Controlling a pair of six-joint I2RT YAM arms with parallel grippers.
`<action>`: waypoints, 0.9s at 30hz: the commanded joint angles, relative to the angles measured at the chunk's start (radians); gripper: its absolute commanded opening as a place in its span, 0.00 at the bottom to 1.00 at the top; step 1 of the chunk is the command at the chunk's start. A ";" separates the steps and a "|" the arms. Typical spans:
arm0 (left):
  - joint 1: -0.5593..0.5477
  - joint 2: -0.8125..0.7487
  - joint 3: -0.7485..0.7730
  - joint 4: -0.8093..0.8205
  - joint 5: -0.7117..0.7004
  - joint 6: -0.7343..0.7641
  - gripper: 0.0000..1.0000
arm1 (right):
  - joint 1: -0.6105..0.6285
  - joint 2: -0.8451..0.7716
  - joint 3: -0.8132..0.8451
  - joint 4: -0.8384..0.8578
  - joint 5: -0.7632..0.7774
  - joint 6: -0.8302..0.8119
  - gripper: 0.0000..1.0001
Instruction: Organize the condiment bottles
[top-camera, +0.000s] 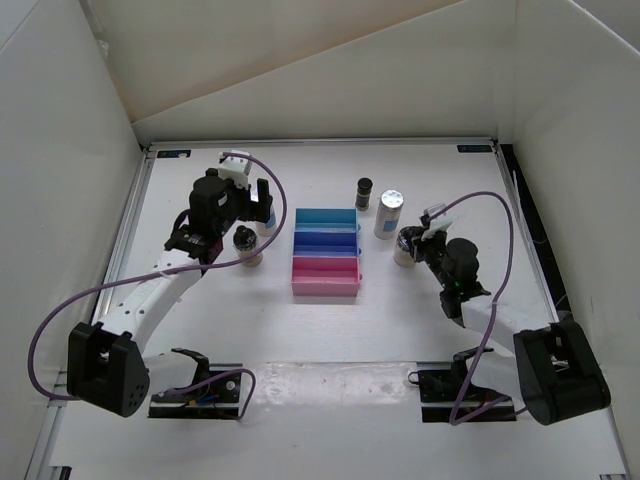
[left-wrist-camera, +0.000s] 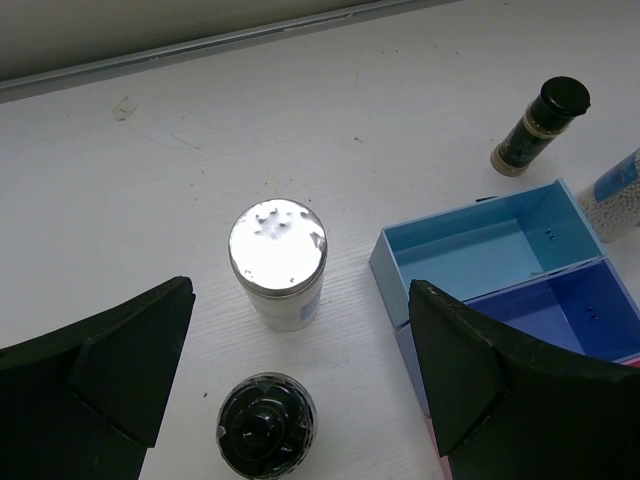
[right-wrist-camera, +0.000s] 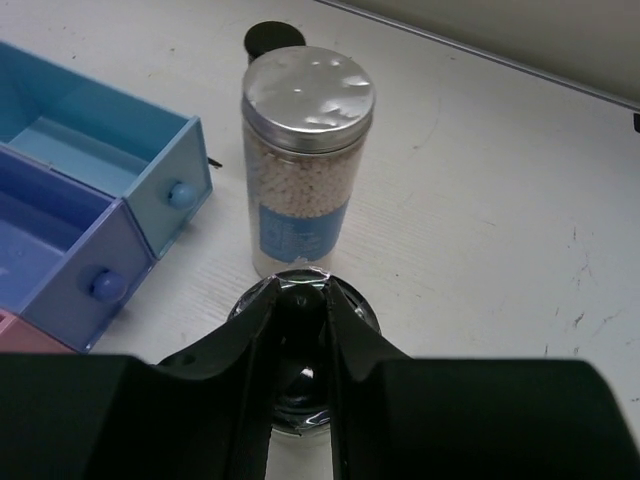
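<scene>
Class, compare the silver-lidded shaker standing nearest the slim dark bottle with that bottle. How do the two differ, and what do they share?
The shaker has a flat silver lid, while the dark bottle has a black cap. The shaker is clearly wider than the dark bottle and looks taller. The shaker shows white beads and a blue label, and the dark bottle has a dark label. Both stand upright, and no end effector holds either.

The rack stands at the centre of the top view on the white table, blue tiers toward the top of the frame, pink tier toward the bottom. At the left of the right wrist view, each blue tier carries a round knob.
</scene>
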 joint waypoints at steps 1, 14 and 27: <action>0.003 -0.032 0.007 0.006 0.009 0.012 1.00 | 0.036 -0.048 0.056 -0.044 0.036 -0.073 0.00; 0.004 -0.072 -0.001 -0.018 0.011 0.015 1.00 | 0.139 -0.298 0.250 -0.336 0.079 -0.123 0.00; 0.004 -0.098 0.010 -0.044 -0.026 0.049 1.00 | 0.374 -0.249 0.333 -0.288 0.010 -0.028 0.00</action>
